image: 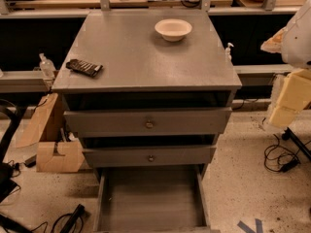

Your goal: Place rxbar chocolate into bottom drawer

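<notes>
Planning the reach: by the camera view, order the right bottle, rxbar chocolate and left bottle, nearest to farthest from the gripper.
The gripper is at the right edge, beside the cabinet.
1. right bottle, by the cabinet's right side.
2. rxbar chocolate, top's left edge.
3. left bottle, past the cabinet's left side.

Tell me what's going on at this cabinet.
Nothing is being handled right now. The rxbar chocolate lies on the cabinet top near its front left corner, and a white bowl sits toward the back. The bottom drawer is pulled open, and the bar is not yet in it. The robot's gripper hangs at the right edge of the view, beside the cabinet and well away from the bar.
</notes>
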Robot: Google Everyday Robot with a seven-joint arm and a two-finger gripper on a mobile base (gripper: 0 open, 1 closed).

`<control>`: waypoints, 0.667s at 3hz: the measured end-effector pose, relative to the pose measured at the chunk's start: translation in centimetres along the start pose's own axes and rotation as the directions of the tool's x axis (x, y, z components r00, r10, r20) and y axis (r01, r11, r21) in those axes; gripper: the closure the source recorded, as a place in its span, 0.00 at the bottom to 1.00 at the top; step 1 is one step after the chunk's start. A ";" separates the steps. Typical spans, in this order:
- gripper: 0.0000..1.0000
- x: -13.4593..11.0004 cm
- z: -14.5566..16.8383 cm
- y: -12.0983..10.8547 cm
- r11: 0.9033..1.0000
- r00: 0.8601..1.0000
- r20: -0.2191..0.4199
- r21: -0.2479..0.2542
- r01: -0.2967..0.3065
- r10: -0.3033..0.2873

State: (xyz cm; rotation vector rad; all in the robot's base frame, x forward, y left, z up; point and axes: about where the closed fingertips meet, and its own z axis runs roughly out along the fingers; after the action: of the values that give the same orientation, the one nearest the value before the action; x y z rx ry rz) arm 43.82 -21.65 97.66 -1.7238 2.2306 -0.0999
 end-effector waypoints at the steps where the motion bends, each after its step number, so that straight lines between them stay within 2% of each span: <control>1: 0.00 0.0 0.0 0.0 1.000 1.000 0.000 0.000 0.000 0.000; 2: 0.00 -1.4 0.5 -1.9 0.999 0.997 0.077 0.052 0.013 -0.016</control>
State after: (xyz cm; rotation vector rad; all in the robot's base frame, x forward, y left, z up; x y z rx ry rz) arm 46.02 -20.71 97.90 -1.6880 2.1421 -0.0920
